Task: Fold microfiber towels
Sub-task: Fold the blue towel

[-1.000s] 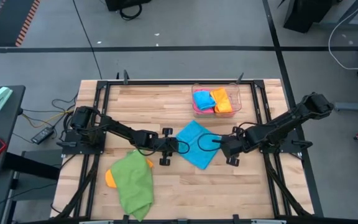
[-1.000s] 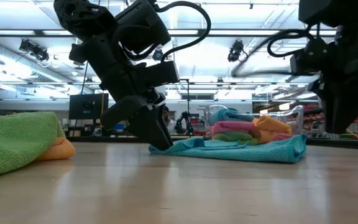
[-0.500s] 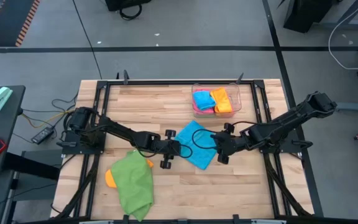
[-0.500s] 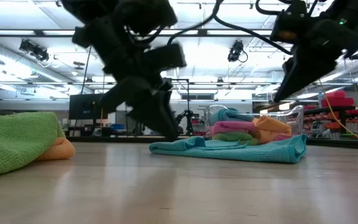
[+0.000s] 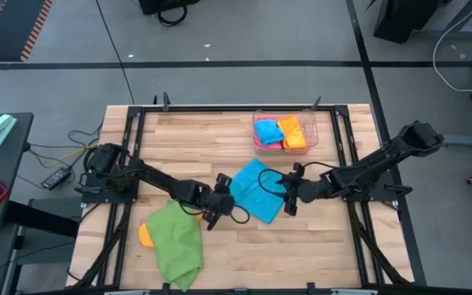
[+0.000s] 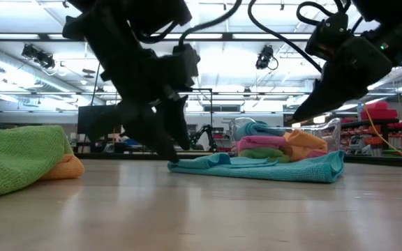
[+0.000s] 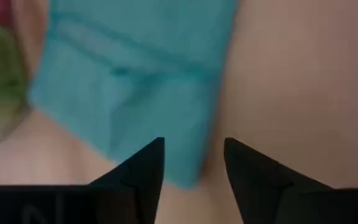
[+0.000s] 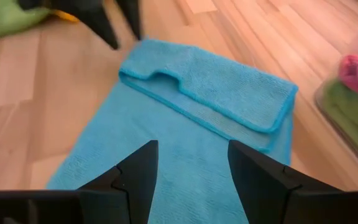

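Blue towel (image 5: 256, 190) lay folded at frame centre. Left gripper (image 5: 217, 208) at its lower-left edge, right gripper (image 5: 286, 195) at its right edge; both with fingers apart, holding nothing.

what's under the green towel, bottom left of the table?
An orange towel pokes out from under the green towel at its left edge; the low view shows orange at its right edge. Most of it is covered, so its full extent and anything else underneath can't be seen.
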Controlling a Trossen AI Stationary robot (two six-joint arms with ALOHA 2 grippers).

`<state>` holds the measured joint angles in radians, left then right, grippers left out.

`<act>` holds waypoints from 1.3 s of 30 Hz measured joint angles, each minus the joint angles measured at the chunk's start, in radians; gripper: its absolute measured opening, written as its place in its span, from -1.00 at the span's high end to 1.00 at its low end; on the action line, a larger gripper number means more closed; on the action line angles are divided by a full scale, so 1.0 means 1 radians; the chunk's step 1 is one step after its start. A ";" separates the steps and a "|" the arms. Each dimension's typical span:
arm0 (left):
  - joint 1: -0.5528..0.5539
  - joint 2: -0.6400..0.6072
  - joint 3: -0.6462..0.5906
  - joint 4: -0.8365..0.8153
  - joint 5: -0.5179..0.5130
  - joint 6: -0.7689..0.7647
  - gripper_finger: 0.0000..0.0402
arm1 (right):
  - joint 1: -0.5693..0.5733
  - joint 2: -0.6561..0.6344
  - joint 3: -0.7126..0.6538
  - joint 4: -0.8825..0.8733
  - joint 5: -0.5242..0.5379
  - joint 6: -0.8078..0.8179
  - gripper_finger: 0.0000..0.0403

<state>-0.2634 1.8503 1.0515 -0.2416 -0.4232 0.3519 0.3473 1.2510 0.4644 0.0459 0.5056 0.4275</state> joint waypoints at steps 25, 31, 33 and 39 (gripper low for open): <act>0.043 0.050 0.002 -0.057 -0.085 0.247 0.27 | 0.000 0.000 -0.019 0.090 0.021 -0.005 -0.01; 0.057 0.051 0.000 -0.065 -0.093 0.247 0.41 | 0.001 0.000 -0.018 0.091 0.021 -0.001 -0.01; 0.057 0.052 0.000 -0.067 -0.091 0.247 0.47 | 0.003 0.000 -0.019 0.092 0.021 0.000 -0.01; 0.054 0.053 -0.002 -0.071 -0.089 0.218 0.81 | 0.003 0.016 -0.018 0.099 0.043 0.009 -0.01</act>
<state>-0.2096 1.9030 1.0500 -0.3131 -0.5125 0.5700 0.3500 1.2674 0.4461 0.1453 0.5486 0.4370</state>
